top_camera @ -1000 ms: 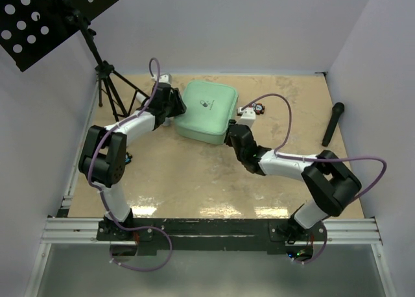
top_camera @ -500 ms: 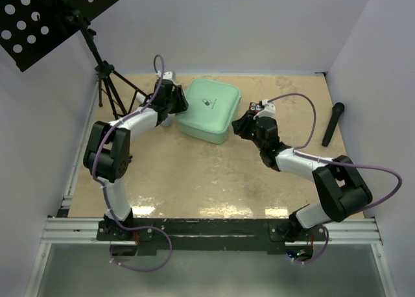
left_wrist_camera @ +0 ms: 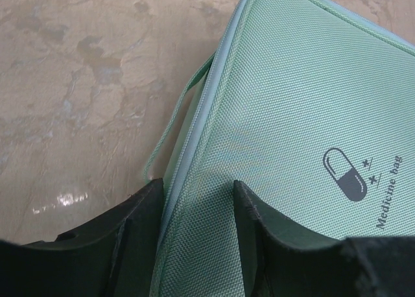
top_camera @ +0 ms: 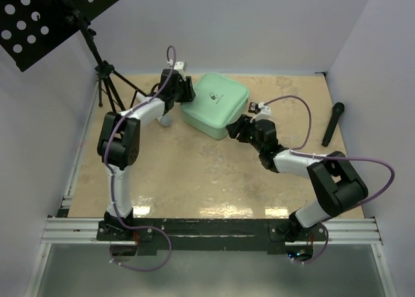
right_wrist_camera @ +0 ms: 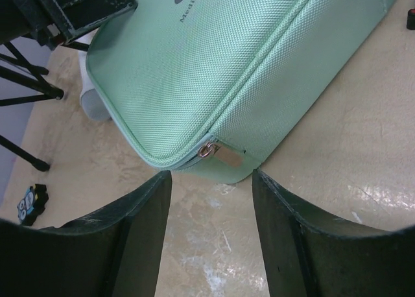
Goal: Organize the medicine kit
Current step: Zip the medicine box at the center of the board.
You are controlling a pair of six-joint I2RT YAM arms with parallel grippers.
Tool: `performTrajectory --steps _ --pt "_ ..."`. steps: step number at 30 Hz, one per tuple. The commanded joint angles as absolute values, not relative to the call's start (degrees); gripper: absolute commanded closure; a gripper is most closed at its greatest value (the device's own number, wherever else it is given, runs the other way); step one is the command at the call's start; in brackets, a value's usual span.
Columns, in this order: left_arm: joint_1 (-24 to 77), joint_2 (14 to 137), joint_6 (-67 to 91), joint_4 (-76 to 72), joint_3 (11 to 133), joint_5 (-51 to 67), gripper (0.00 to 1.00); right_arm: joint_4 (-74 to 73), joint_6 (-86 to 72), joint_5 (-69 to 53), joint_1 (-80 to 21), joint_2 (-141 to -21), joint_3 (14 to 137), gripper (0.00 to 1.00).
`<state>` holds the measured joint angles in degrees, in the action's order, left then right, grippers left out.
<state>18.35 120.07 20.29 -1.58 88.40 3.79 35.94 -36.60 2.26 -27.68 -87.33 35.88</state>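
Note:
The medicine kit [top_camera: 215, 106] is a mint-green zipped case lying flat at the back of the table, its pill logo facing up. My left gripper [top_camera: 187, 93] is at the kit's left edge. In the left wrist view, this left gripper [left_wrist_camera: 198, 200] is part open astride the kit's edge, one finger on the lid and the other outside the seam beside the strap loop. My right gripper [top_camera: 235, 130] stands open just short of the kit's near corner. The right wrist view shows the metal zip pull [right_wrist_camera: 224, 153] ahead of the open right gripper [right_wrist_camera: 211, 180], with only bare table between the fingers.
A small black-and-red gadget [top_camera: 257, 107] lies right of the kit, and a black cylinder [top_camera: 332, 123] lies near the right wall. A tripod stand [top_camera: 107, 83] with a perforated black plate [top_camera: 45, 18] fills the back left. A white-and-grey cylinder [right_wrist_camera: 94, 96] lies beside the kit's left side.
The left arm has stretched towards the back, shifting and turning the kit right and away. The right gripper has let go of the kit's near corner, drawn back a little and opened wider.

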Motion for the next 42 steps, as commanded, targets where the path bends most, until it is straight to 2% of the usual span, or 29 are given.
performTrajectory --steps 1,7,13,20,30,37,42 --pt "17.8 124.3 13.4 -0.1 93.9 8.2 0.48 41.7 -34.9 0.3 -27.5 -88.3 35.3 0.42" --pt "17.5 127.5 6.2 4.2 100.2 14.1 0.48 51.1 -34.6 0.2 -27.5 -89.2 32.8 0.40" --pt "15.8 127.4 3.4 3.1 100.3 19.6 0.48 58.8 -32.4 -2.3 -27.5 -92.5 32.3 0.36" --pt "15.6 128.6 2.5 3.1 101.8 21.8 0.49 50.8 -28.0 2.9 -27.5 -90.4 34.5 0.54" --pt "15.6 129.3 3.5 2.5 101.9 23.0 0.49 45.2 -27.7 2.8 -27.5 -95.2 38.3 0.53" --pt "15.6 128.8 3.3 2.4 101.7 23.3 0.50 43.7 -27.4 3.5 -27.5 -96.9 40.1 0.58" --pt "15.6 128.8 3.4 2.3 101.8 24.0 0.50 44.7 -27.2 3.1 -27.5 -97.8 40.0 0.58"
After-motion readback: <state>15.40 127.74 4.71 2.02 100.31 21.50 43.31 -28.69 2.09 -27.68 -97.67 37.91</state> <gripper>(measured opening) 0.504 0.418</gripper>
